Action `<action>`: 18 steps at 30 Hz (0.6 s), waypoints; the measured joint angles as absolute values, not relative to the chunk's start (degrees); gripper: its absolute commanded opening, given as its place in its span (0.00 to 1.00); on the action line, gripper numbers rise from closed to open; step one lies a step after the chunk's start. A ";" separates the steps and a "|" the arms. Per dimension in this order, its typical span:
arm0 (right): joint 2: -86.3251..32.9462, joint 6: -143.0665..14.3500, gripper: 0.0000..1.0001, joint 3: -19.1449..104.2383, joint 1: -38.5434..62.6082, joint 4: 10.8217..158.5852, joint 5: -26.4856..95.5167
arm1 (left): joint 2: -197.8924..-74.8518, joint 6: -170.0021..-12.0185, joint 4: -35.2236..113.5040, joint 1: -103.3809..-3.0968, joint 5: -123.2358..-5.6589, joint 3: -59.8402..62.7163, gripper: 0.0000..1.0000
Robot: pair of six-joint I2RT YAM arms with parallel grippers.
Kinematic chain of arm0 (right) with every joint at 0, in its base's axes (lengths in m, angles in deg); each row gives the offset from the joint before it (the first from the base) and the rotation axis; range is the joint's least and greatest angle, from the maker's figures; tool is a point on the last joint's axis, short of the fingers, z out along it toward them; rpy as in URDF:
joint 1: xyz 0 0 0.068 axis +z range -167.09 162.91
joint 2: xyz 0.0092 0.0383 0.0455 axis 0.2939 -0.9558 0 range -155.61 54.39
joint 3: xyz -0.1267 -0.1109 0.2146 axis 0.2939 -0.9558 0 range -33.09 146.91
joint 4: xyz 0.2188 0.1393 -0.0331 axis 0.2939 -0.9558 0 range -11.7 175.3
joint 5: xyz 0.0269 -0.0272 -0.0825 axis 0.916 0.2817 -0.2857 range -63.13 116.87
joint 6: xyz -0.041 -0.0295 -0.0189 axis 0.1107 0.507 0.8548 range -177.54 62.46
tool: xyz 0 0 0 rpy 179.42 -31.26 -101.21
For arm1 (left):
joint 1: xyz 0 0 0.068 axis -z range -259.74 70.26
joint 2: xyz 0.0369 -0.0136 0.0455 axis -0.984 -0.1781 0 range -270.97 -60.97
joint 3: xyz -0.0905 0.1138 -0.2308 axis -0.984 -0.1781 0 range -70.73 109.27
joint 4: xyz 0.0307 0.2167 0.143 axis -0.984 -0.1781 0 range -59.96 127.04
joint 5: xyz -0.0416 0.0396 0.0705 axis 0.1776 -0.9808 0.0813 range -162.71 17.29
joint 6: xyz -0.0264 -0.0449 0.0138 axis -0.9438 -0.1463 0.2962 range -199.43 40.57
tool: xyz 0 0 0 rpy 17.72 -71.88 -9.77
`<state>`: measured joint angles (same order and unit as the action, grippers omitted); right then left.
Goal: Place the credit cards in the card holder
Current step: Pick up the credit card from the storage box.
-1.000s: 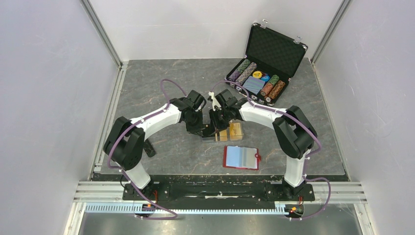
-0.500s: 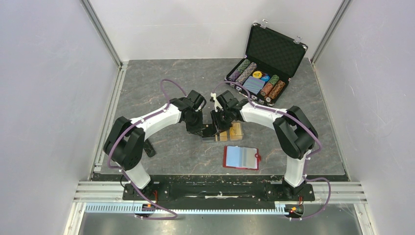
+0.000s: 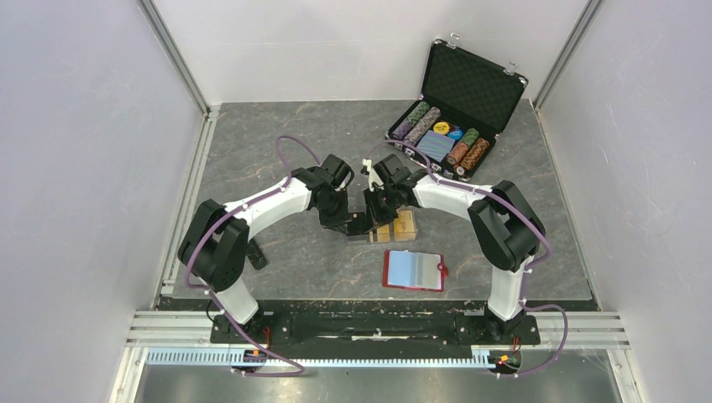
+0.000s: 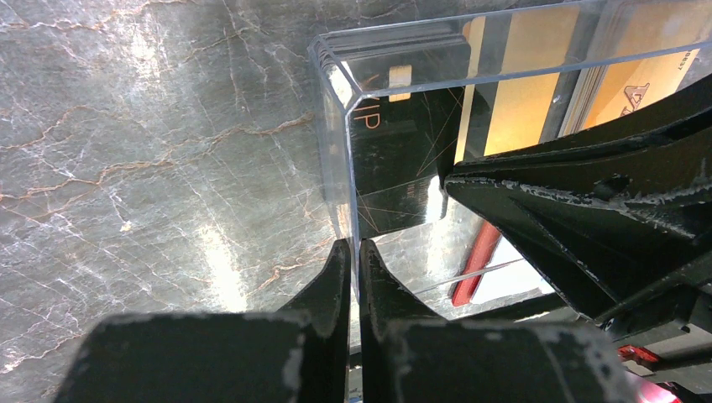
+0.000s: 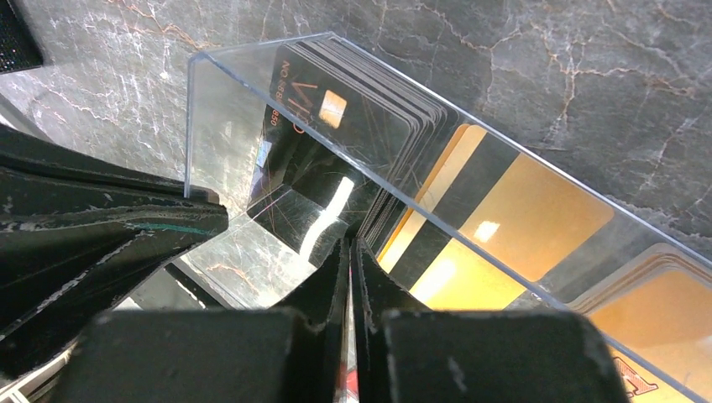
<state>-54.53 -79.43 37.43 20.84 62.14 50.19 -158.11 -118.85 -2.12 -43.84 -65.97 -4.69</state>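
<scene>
You are working the opening step, as I judge it: drawing a card out of its tray.

- The table [image 3: 277, 151] is carrying an open chip case [image 3: 474, 88] at its far right, which is no part of this job.
- At the centre both arms are meeting over the clear tray [image 4: 332, 126].
- The red card holder [image 3: 413, 270] is lying open just near of the tray, with no card showing in it.
- The cards [image 5: 512, 222] are all sitting in the tray, black at the left end, gold and orange to the right.
- The left gripper [image 4: 353, 252] is pinching the tray's end wall.
- The right gripper [image 5: 350, 248] is pressed together by the black cards. I cannot tell whether it is holding one.

Next, you are needing one card lifted clear of the wall while the left side steadies the tray.
</scene>
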 measured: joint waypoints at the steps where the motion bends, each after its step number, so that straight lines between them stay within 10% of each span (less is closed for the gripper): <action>1: -54.53 -79.46 0.00 37.52 20.82 62.05 50.21 | -158.11 -118.85 -2.12 -43.84 -65.97 -4.69 0.02; 18: -54.53 -78.73 0.04 41.63 21.43 56.68 49.31 | -158.22 -118.83 -2.27 -43.84 -65.94 -4.56 0.02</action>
<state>-54.53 -78.73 41.63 21.43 56.68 49.31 -158.22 -118.83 -2.27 -43.84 -65.94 -4.56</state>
